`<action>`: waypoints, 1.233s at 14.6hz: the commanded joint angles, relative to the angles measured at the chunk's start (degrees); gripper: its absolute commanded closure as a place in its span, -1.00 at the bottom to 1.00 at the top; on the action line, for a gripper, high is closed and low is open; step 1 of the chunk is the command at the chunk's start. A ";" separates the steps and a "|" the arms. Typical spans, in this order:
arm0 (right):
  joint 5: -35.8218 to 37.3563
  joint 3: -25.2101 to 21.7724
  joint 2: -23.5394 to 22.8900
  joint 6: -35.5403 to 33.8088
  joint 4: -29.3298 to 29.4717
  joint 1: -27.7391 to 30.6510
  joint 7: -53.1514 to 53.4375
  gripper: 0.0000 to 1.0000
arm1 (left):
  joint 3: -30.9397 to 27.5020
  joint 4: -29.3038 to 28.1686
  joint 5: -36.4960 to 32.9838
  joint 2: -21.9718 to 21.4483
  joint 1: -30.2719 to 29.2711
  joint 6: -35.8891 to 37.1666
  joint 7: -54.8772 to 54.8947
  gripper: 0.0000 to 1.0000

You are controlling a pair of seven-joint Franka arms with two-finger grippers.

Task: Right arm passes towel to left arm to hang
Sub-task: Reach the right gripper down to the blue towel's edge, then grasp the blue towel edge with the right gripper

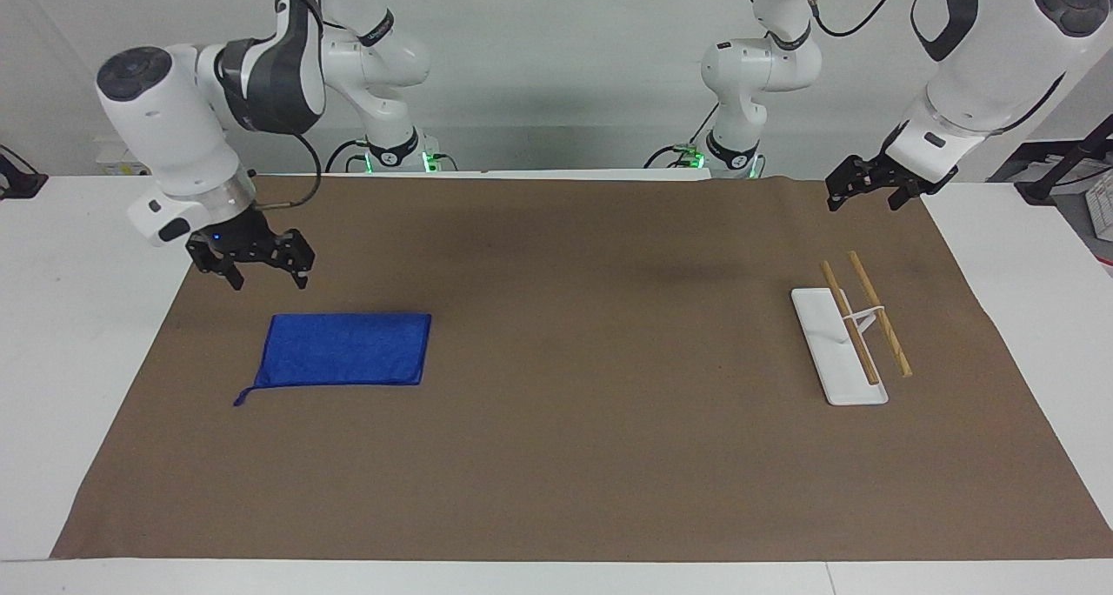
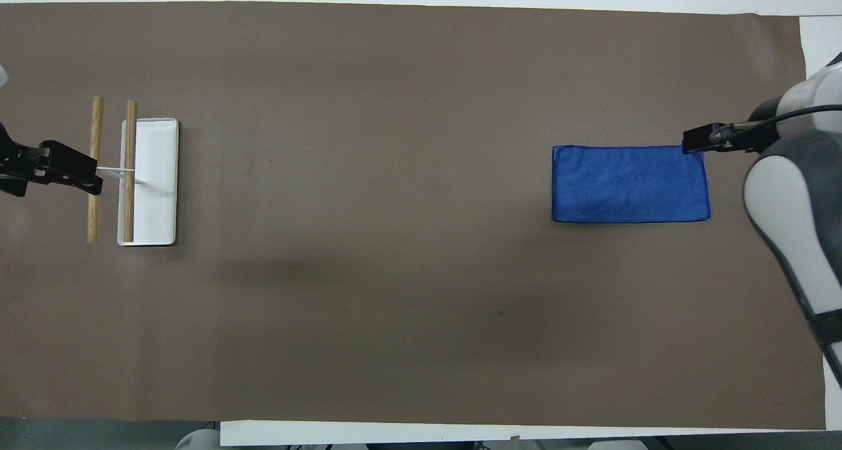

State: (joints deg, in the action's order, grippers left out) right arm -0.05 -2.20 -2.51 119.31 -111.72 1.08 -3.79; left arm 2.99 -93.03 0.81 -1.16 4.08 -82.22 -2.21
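bare mat between towel, rack

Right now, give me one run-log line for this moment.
right gripper: open, in the air by the towel | towel: flat on mat, untouched | left gripper: open, waiting near rack | handover: not begun

Right tool open above flat blue towel

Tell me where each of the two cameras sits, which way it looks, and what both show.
Facing view: high across the table, looking at the robots; shows both arms in part, right gripper open above the mat near the towel, left gripper waiting.
Overhead view: above the robots' end, looking steeply down; shows the right gripper and forearm, the left gripper tip.
Shared: towel, rack, brown mat.
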 commanded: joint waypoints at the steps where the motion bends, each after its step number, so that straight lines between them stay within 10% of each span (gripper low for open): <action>1: -0.56 0.79 -2.66 7.23 -4.12 0.50 1.07 -1.00 | 0.70 0.05 0.43 -0.33 -0.56 0.13 -0.43 -1.00; 18: -0.48 0.71 -11.11 21.40 -12.47 0.50 -4.99 -0.87 | 0.61 -0.13 0.51 -0.42 -0.48 0.48 -0.60 -1.00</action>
State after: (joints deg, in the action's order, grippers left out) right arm -0.05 -1.85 -12.90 138.82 -123.70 1.10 -6.47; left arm 3.23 -93.04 0.81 -1.16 4.08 -82.18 -2.21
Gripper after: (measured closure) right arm 0.057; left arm 0.000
